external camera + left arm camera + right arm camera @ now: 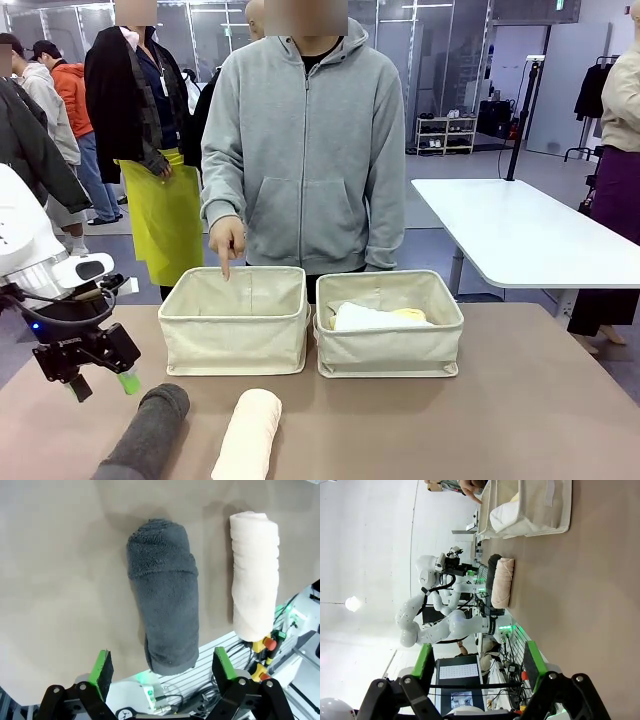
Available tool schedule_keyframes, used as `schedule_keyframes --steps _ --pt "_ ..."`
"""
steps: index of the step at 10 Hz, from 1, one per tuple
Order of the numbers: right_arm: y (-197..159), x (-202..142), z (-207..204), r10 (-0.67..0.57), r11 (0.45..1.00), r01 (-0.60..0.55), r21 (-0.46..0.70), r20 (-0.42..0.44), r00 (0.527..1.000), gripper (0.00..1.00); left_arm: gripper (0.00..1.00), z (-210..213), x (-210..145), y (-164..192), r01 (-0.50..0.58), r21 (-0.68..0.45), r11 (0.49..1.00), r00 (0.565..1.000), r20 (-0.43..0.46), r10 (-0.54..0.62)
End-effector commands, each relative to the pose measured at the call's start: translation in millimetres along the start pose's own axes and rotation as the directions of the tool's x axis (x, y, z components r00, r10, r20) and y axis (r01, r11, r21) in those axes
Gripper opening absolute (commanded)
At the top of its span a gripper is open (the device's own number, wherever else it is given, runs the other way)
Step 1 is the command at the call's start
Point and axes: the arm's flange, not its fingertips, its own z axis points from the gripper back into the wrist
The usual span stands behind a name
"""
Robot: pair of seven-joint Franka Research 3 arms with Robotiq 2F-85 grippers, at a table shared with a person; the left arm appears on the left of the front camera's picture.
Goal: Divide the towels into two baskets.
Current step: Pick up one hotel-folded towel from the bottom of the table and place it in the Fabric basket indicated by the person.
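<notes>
Though cropped frontally, dark grey towel [165, 600] whole beneath left hand [163, 666].

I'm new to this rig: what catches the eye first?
A person's hand points into the left beige canvas basket; its twin alongside holds a white towel and a pale yellow one. Nearer lie a dark grey terry roll and a cream one, the open left gripper aimed at the grey.

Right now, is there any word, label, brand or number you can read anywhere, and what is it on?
No text is legible.
White panel beyond the table edge: a grid of marks, too small to read.
Baskets and towels: no print visible.
</notes>
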Motion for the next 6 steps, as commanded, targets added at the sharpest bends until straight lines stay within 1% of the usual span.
schedule_keyframes --steps 1,2,5,6 --pt "5 -1 -2 -0.018 1.0 0.018 -0.021 -0.002 1.0 0.9 1.0 -16 -17 -1 -0.008 -0.033 0.999 1.0 0.002 0.008" --pt "5 -1 -2 -0.018 1.0 0.018 -0.021 -0.002 1.0 0.9 1.0 0 0 0 0.0 0.0 1.0 1.0 0.0 0.0" --pt "5 -1 -2 -0.018 1.0 0.018 -0.021 -0.002 1.0 0.9 1.0 -5 1 0 0.0 -0.005 1.0 1.0 -0.011 0.0" --pt "5 -1 -2 -0.018 1.0 0.018 -0.021 -0.002 1.0 0.9 1.0 -16 10 2 -0.05 -0.011 0.999 0.998 -0.023 0.05"
